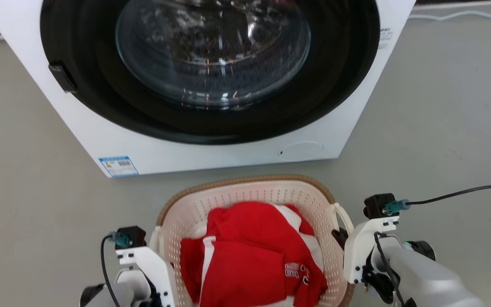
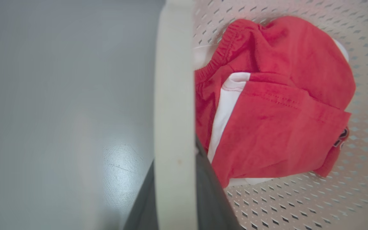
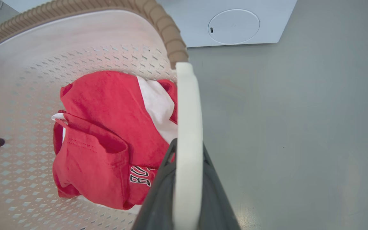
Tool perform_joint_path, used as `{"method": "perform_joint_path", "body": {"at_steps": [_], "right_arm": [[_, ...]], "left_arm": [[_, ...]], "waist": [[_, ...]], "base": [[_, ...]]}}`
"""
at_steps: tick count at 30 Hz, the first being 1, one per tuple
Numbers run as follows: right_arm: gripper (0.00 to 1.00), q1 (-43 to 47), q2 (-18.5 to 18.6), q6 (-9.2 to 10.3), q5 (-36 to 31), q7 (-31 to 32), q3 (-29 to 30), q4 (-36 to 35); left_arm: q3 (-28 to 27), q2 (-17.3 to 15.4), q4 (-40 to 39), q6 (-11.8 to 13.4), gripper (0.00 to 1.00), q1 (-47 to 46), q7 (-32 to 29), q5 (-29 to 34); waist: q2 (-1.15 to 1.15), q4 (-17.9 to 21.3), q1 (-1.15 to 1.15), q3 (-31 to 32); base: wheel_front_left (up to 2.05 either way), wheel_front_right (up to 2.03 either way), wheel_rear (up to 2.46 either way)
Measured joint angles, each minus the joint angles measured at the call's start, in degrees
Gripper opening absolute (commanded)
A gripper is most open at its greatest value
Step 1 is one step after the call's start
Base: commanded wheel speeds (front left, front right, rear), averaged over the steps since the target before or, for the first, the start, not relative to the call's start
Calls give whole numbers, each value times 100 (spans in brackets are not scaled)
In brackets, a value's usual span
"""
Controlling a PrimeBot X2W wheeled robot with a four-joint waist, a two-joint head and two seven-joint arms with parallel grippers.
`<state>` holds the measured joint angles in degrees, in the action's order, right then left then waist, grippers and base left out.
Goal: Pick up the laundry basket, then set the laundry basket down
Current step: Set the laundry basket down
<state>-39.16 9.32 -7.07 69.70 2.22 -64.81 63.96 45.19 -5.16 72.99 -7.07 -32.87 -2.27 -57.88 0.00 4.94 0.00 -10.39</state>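
The laundry basket (image 1: 237, 194), cream and perforated with a tan woven rim, sits low in the head view just in front of the washing machine. Red and white clothes (image 1: 249, 251) lie in it. My left gripper (image 1: 159, 251) is at its left loop handle. In the left wrist view my left gripper (image 2: 176, 166) is shut on that white handle (image 2: 174, 80), a dark finger (image 2: 212, 198) on each side. My right gripper (image 3: 187, 153) is likewise shut on the right handle (image 3: 188, 105), seen at the basket's right side (image 1: 342, 238). Whether the basket touches the floor I cannot tell.
A white washing machine (image 1: 211, 153) with a shut round glass door (image 1: 211, 51) stands right behind the basket. Grey floor (image 1: 441, 128) spreads to both sides. A black cable (image 1: 463, 192) runs off right from my right wrist. White cords (image 1: 463, 15) lie at the far right.
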Motion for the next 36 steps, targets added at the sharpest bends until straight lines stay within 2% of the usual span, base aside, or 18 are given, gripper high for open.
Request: {"method": "perform_joint_path", "body": {"at_steps": [21,31,36], "right_arm": [[0,-726,-38,-1,59,-1326,-35,97],[0,-1172,-54,-2,48,-1617,16,138],[0,-1243,-41,-4,-118,-1652,355,85]], "left_arm": [[134,-120,-44,-8,0,-960,1198,46],[147,-207,-58,-26,0,-1511,1493,46],[147,-215,-59,-27,0,-1712,1593,56]], "waist": [[0,-156,0,-1934],[0,-207,0,-2896],[0,-230,0,-3370]], "base": [[0,0,0],[0,0,0],[0,0,0]]}}
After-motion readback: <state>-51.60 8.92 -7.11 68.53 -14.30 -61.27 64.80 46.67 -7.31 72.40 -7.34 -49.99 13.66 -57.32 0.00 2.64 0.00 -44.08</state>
